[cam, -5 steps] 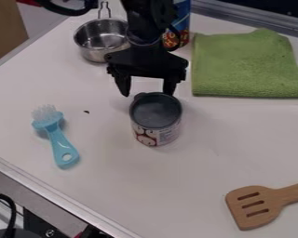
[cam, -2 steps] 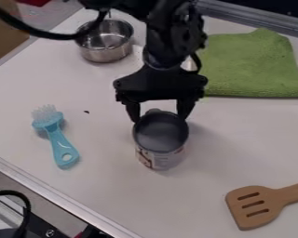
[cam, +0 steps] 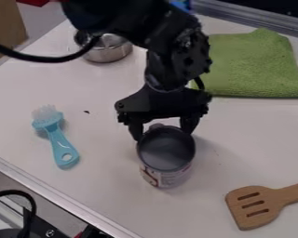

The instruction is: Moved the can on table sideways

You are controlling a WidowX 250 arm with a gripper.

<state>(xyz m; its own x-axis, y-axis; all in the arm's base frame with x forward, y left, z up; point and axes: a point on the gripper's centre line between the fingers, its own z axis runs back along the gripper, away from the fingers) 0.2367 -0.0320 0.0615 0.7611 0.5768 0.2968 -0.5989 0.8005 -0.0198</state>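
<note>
The can [cam: 166, 152], upright on the bench [cam: 102, 186] between the blue brush [cam: 62, 148] and slotted spatula [cam: 254, 207], lies on the near side of the tool [cam: 163, 132], spread wide at its far rim, so pushing should send it nearer.

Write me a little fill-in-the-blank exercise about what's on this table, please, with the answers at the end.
At the rim of the can is the robot's gripper, whose color is ____.
The towel lying on the table is ____ in color.
The wooden spatula has ____ slots in its blade.
The blue brush has a round ____ near the end of its handle.

Missing words: black; green; three; hole.
</note>
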